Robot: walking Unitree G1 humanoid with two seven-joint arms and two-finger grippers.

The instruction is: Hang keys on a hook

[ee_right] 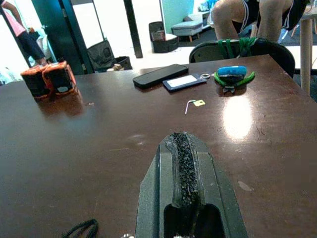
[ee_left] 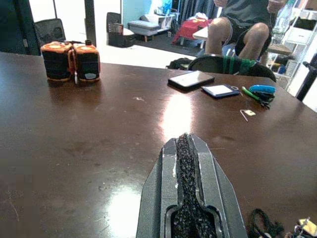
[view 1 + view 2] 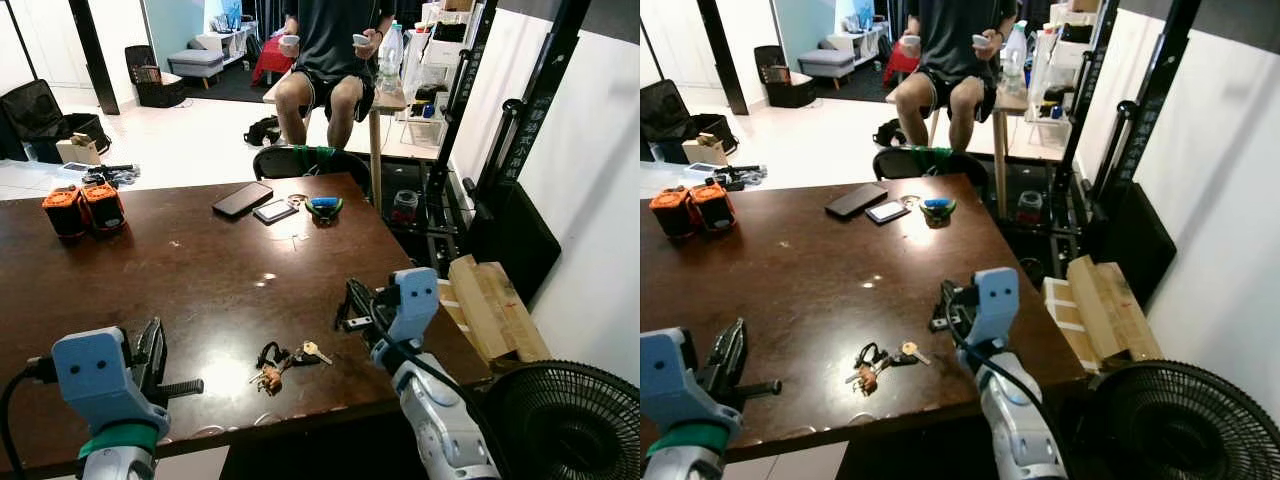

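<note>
**Two closed grippers, one loose bunch of keys near the table's front edge**

Both grippers hover low over the front of the dark wooden table (image 3: 200,270), and neither has hold of anything. The left gripper (image 2: 187,163) has its black fingers pressed together, as does the right gripper (image 1: 182,163); each points across the table toward its far edge.

Between them lie the keys (image 3: 285,360), flat on the wood close to the front edge and somewhat nearer the right-hand corner. The bunch runs roughly parallel to that edge: a dark cord loop and a brownish fob at the left end, with a silver key blade sticking out by the fob, and a gold key at the right end, tip aimed right and toward the near edge.

What could go wrong, as I judge it:
- Flat, thin keys on hard wood give little to pinch; fingers coming down shut, or off to one side, would likely push the bunch instead of lifting it.
- A push toward the near edge could send it onto the floor.
- Gripping a single blade may let the rest swing and slip free; the ring or loop looks the safer hold.
- No hook is visible, so carrying will follow any pickup.

A seated person (image 3: 330,50) is well beyond the far edge.
</note>
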